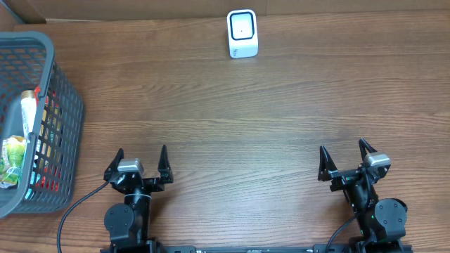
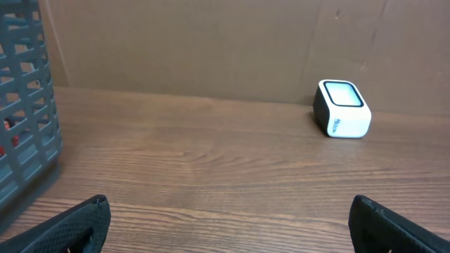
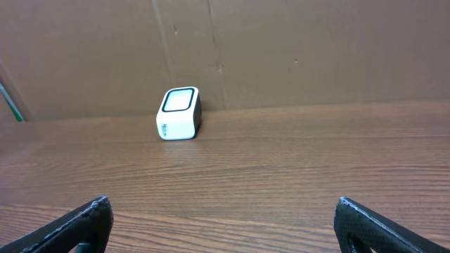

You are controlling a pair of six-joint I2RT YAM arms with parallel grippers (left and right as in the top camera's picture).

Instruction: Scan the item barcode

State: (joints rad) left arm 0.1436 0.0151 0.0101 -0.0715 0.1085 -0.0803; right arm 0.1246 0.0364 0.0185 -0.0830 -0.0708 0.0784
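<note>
A small white barcode scanner (image 1: 242, 33) with a dark window stands at the far middle of the wooden table, also seen as the scanner (image 2: 342, 109) from the left wrist and the scanner (image 3: 180, 114) from the right wrist. Packaged items (image 1: 15, 151) lie inside a grey mesh basket (image 1: 60, 119) at the left edge. My left gripper (image 1: 141, 159) rests open near the front left, nothing between its fingers (image 2: 77, 225). At the front right, my right gripper (image 1: 345, 156) is open too, with bare wood between its fingers (image 3: 369, 226).
A brown cardboard wall (image 2: 211, 42) runs along the back of the table. The basket's side (image 2: 24, 105) rises close on the left of the left gripper. Bare wood (image 1: 239, 126) lies between grippers and scanner.
</note>
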